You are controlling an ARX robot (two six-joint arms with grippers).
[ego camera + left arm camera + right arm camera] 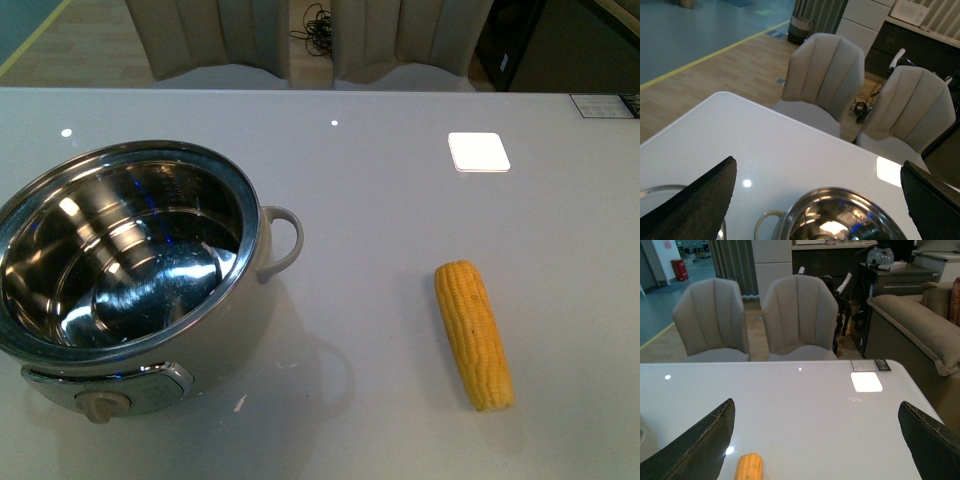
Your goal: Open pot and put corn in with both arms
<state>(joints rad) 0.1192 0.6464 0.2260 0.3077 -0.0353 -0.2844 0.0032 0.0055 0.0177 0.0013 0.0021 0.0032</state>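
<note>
The pot [225, 335] is sitting lidless on the left of the tabletop [400, 180], its steel inside showing empty and its beige knob [103, 405] facing the robot; the corn [474, 333] is lying well apart from it on the right, touching nothing else; the left jaws are standing wide and holding nothing, the pot's rim showing between them; the right jaws are likewise gaping wide and empty, one end of the corn peeking in beside one black finger [700, 445].

You face home-like dining corner: white table [815, 405], two padded chairs [799, 315], sofa [912, 322] beside; beyond, wood floor [715, 80] meets blue hall floor [690, 30] with yellow line [710, 56].
</note>
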